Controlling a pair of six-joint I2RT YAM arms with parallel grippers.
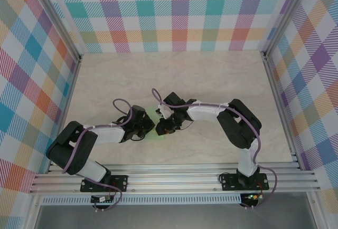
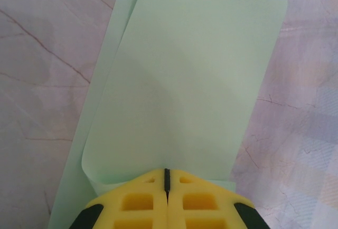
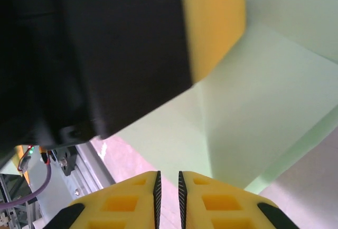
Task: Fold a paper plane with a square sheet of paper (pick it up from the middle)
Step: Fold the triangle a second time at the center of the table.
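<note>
The square sheet of paper (image 2: 195,81) is pale green and lies mid-table, one flap curled up and over the layer beneath it. My left gripper (image 2: 166,179) is shut at the near edge of that lifted flap, which runs in under its yellow fingertips. In the top view the sheet (image 1: 158,132) peeks out between both gripper heads. My right gripper (image 3: 168,179) hovers low beside the sheet (image 3: 253,97), its jaws a narrow slit apart with bare table showing between them. The left gripper's yellow finger (image 3: 214,23) touches the paper just ahead of it.
The marble-look table (image 1: 211,76) is fenced by plaid walls on three sides. An aluminium rail (image 1: 174,179) carrying the arm bases runs along the near edge. Both arms reach inward and nearly meet at the centre.
</note>
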